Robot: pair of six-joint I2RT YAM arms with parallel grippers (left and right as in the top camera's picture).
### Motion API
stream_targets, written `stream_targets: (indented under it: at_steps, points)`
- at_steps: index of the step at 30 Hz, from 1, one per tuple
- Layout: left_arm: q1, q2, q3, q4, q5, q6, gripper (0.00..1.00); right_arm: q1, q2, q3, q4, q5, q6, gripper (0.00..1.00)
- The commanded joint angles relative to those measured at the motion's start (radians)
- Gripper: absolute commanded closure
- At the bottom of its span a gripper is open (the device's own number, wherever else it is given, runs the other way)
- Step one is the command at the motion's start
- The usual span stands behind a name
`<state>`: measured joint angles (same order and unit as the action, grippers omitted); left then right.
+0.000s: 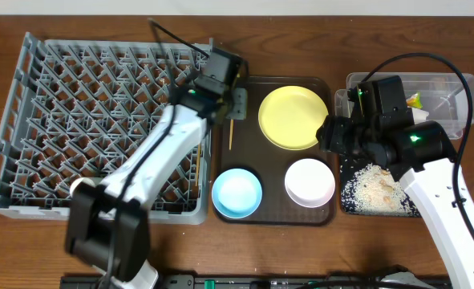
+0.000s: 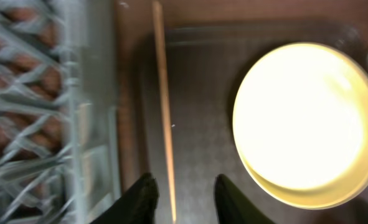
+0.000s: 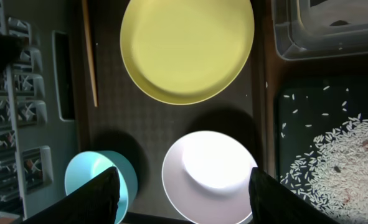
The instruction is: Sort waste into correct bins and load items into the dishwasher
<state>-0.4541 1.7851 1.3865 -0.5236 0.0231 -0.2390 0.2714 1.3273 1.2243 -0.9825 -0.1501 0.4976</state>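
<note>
My left gripper (image 1: 235,103) is open, well above the left edge of the dark brown tray. A wooden chopstick (image 2: 164,112) lies on the tray below its fingers (image 2: 182,190); it also shows overhead (image 1: 230,132). A second chopstick (image 1: 196,164) lies in the grey dish rack (image 1: 76,120). My right gripper (image 3: 184,193) is part open and empty above the white bowl (image 3: 208,174). The yellow plate (image 1: 291,117), light blue bowl (image 1: 237,193) and white bowl (image 1: 309,181) sit on the brown tray. Rice (image 1: 377,186) lies in the black tray (image 1: 345,172). A green-yellow wrapper (image 1: 415,101) is in the clear tub (image 1: 453,112).
The dark brown serving tray (image 1: 273,210) lies between the rack and the two bins. The rack's right wall (image 2: 87,124) stands just left of the chopstick. The clear tub (image 3: 296,43) and the black tray (image 3: 296,124) sit close to the brown tray's right rim.
</note>
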Motion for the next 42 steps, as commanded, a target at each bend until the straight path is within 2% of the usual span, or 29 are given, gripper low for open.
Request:
stream_targets:
  at_steps: [1,7,23,29,32,37,42]
  points:
    - [-0.009,0.069,-0.011,0.049,-0.017,0.044,0.59,-0.002,0.002,-0.016,0.0,-0.004,0.01,0.36]
    - [-0.009,0.167,-0.011,0.162,-0.169,0.044,0.54,-0.002,0.003,-0.043,0.007,-0.004,0.011,0.35]
    - [-0.009,0.337,-0.011,0.339,-0.171,0.067,0.55,-0.001,0.019,-0.075,0.025,-0.005,0.015,0.37]
    - [-0.01,0.381,-0.011,0.331,-0.165,0.066,0.65,0.007,0.019,-0.075,0.026,-0.005,0.015,0.38]
    - [-0.014,0.384,-0.011,0.313,-0.162,0.066,0.77,0.007,0.019,-0.075,0.025,-0.005,0.015,0.39]
    - [-0.021,0.373,-0.01,0.304,-0.152,0.066,0.9,0.008,0.019,-0.075,0.026,-0.005,0.014,0.39]
    - [-0.021,0.323,-0.01,0.299,-0.101,0.051,0.92,0.017,0.019,-0.075,0.026,-0.005,0.014,0.41]
